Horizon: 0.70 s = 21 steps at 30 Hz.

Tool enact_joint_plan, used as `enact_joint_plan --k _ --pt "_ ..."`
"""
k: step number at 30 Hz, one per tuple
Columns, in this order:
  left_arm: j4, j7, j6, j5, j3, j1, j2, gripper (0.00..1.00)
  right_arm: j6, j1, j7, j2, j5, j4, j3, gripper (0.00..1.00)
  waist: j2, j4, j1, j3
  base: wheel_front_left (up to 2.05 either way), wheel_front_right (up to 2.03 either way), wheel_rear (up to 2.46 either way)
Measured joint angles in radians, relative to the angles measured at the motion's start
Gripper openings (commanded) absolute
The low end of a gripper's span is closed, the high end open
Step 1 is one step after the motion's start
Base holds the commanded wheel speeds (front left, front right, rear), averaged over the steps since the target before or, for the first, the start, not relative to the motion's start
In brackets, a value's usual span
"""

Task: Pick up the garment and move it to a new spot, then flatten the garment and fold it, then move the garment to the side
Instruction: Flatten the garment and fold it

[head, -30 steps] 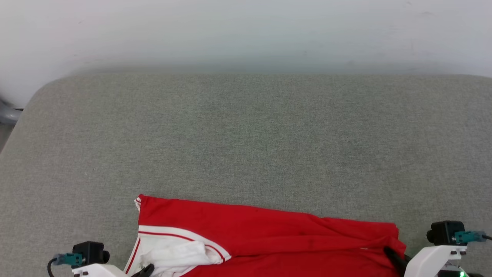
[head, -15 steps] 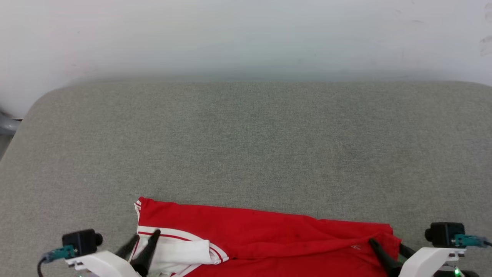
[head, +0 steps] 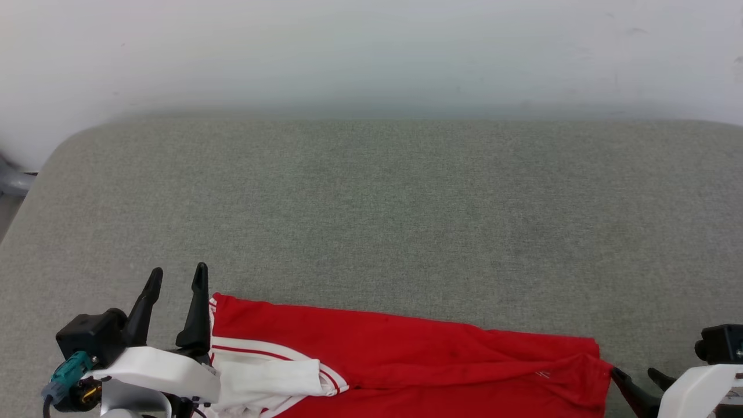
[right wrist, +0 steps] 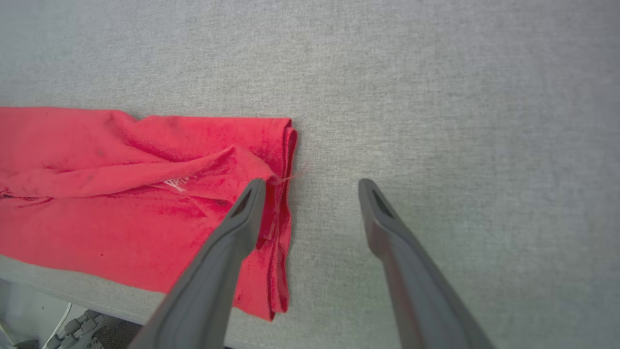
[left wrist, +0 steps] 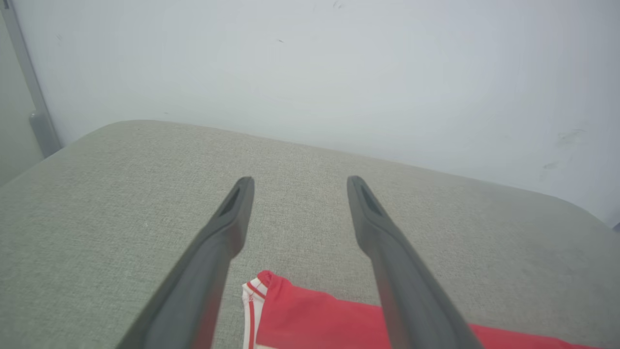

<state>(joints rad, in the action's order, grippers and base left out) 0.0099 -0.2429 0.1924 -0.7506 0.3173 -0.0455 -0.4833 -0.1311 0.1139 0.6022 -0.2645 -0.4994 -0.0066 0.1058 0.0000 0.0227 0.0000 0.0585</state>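
coarse grey woven padded surface (head: 371,203) under thin, creased red-and-white garment (head: 406,348); jaws of left gripper (head: 179,270) and right gripper (head: 634,373) splayed, empty

Head camera looks down across the surface (head: 371,203) to the wall (head: 371,52); left wrist camera, low, faces that wall; right wrist camera looks steeply down. All share the garment (head: 418,354).

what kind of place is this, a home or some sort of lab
Probably a lab or test room, though that is a guess: a grey fabric-covered pad with rounded corners serves as worktop, a bare white wall stands behind it, and a red garment lies at its near edge.
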Motion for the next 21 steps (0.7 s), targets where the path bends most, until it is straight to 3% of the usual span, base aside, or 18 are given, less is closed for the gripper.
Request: enact_joint_plan --k 8,16,18,19,21 --pt "-0.063 -0.016 0.058 0.094 -0.023 0.003 0.056 1.0 0.0 -0.015 0.067 0.02 0.007 0.012 -0.04 1.0 0.0 0.038 0.0001 0.046 0.0 0.0 0.0" --pt "-0.083 -0.017 0.039 0.148 -0.039 0.005 0.087 1.0 0.0 -0.07 0.085 0.018 -0.013 0.128 -0.098 1.0 0.0 0.065 0.0001 0.093 0.0 0.0 0.0" --pt "-0.082 -0.017 0.033 0.158 -0.042 0.003 0.094 1.0 0.001 -0.075 0.094 0.016 -0.026 0.148 -0.106 0.15 0.0 0.068 0.0001 0.1 0.0 0.0 0.0" --pt "-0.082 -0.017 0.028 0.16 -0.045 0.001 0.099 1.0 0.001 -0.079 0.099 0.016 -0.03 0.152 -0.109 0.0 0.0 0.069 0.0 0.102 0.0 0.0 0.0" --pt "-0.079 -0.018 0.026 0.17 -0.049 0.0 0.108 1.0 0.002 -0.085 0.112 0.016 -0.047 0.161 -0.116 0.0 0.0 0.068 0.0 0.102 0.0 0.0 0.0"
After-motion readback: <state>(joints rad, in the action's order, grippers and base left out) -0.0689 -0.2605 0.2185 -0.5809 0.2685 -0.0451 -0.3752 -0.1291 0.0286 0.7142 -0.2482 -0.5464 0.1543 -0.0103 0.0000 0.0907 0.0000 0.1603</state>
